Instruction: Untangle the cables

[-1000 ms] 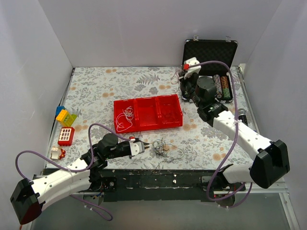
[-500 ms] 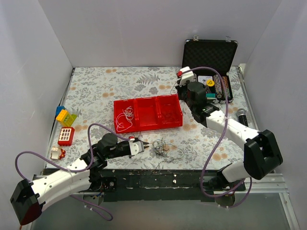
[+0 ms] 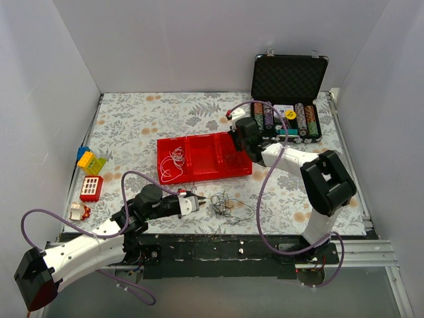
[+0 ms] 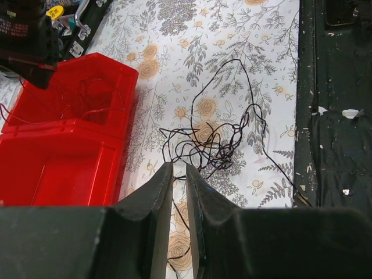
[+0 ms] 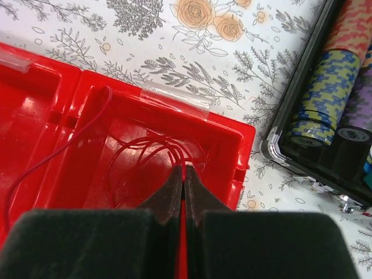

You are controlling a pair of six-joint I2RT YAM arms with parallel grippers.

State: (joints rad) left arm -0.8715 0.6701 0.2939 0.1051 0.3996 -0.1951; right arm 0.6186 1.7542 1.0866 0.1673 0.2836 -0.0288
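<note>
Right gripper [image 5: 183,170] is over the right compartment of the red tray [image 5: 246,141], jaws together. The loops of the red cable [image 5: 145,152] gather right at the tips, so I read it as clamped on that cable. Risk there: if I lift before letting go, the loops come back out. One red strand already lies over the divider into the middle compartment and could catch on the wall. The white cable [image 3: 175,161] sits in the left compartment, well apart. Left gripper [image 4: 179,174] is held well above the table near the near edge of the worktop [image 3: 146,119], jaws almost together. A strand of the black cable [image 4: 218,145] runs through the slit, and I can't tell if it's pinched. That tangle lies just beyond the tips, between tray and near edge, with one strand trailing onto the dark strip at the edge. A hard pull would likely tighten the knots or drag it off the edge. Room: open cloth right of the tangle and between tangle and tray. It's tight for the right arm, since the open case [image 3: 289,73] with chips [image 5: 317,110] stands just beside the tray's right end at the far right corner. Bricks [image 3: 91,188] are by the left edge, and walls close three sides.
</note>
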